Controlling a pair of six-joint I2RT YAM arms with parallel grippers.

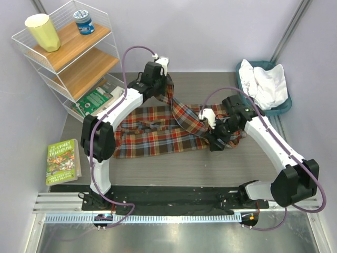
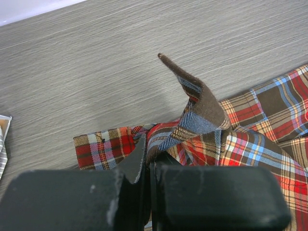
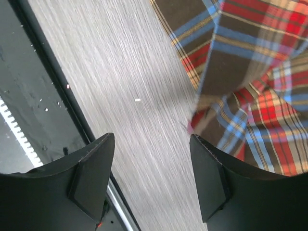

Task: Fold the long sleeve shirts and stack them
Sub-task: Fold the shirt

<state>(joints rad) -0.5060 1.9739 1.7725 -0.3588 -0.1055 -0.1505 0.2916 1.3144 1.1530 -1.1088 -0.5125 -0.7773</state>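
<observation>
The plaid long sleeve shirt (image 1: 158, 134) lies spread across the middle of the table. My left gripper (image 1: 164, 74) is at the back, shut on a part of that shirt, and a strip of cloth hangs from it down to the rest. In the left wrist view the plaid cloth (image 2: 250, 144) is pinched between the closed fingers of the left gripper (image 2: 148, 166), with a brown corner sticking up. My right gripper (image 1: 215, 142) stands open at the shirt's right end. Its wrist view shows bare table between the fingers of the right gripper (image 3: 151, 144), and the plaid cloth (image 3: 250, 72) is beside the right finger. The white shirt (image 1: 266, 84) lies bunched in the basket.
The teal basket (image 1: 279, 109) sits at the back right. A wire shelf (image 1: 73, 58) at the back left holds a yellow cup (image 1: 43, 31), a blue jar (image 1: 83, 22) and a green book (image 1: 95, 100). Another book (image 1: 62, 161) lies at the left. A black rail (image 1: 174, 195) runs along the near edge.
</observation>
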